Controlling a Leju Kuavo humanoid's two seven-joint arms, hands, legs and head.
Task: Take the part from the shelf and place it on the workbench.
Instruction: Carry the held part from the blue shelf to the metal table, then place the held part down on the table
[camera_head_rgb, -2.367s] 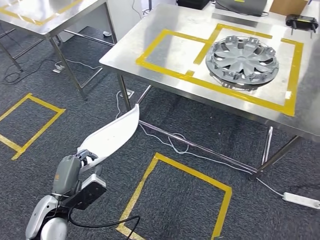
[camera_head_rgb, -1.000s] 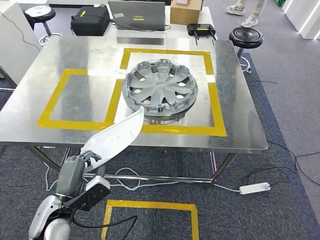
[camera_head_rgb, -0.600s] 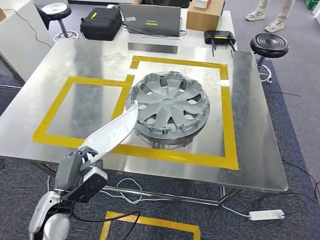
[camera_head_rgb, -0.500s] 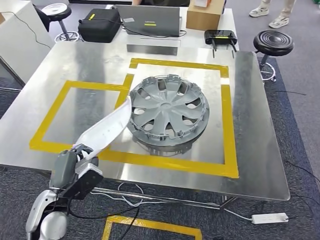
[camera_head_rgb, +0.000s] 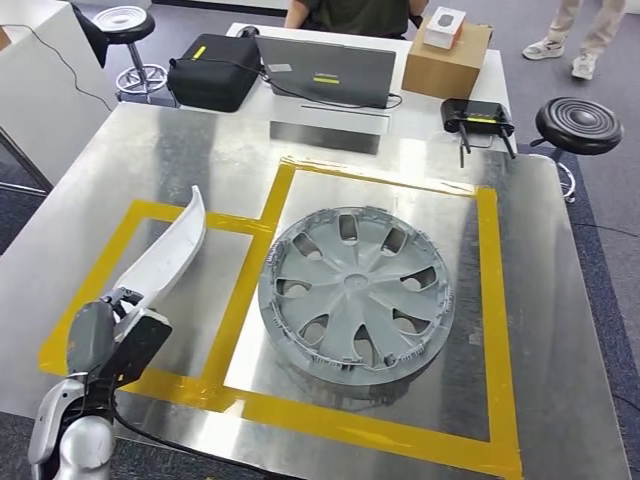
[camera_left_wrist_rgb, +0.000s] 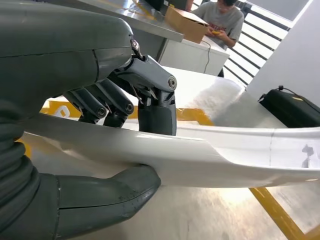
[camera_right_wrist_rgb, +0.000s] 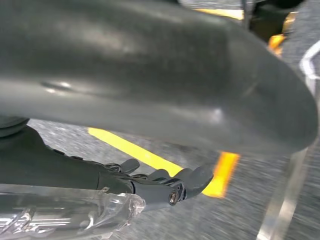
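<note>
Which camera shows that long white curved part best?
The head view: the whole white part rises from the left hand over the workbench. The left wrist view shows its middle, gripped close up. The right wrist view lacks it.

A grey hubcap (camera_head_rgb: 356, 292) lies flat inside the right yellow tape square (camera_head_rgb: 488, 300). Behind it a grey laptop (camera_head_rgb: 326, 72) stands beside a black case (camera_head_rgb: 213, 72). A cardboard box (camera_head_rgb: 447, 58) carries a small white box (camera_head_rgb: 444, 26). A black router (camera_head_rgb: 478, 116) lies near a black stool (camera_head_rgb: 580, 125). A seated person (camera_head_rgb: 355, 14) is behind the laptop.
</note>
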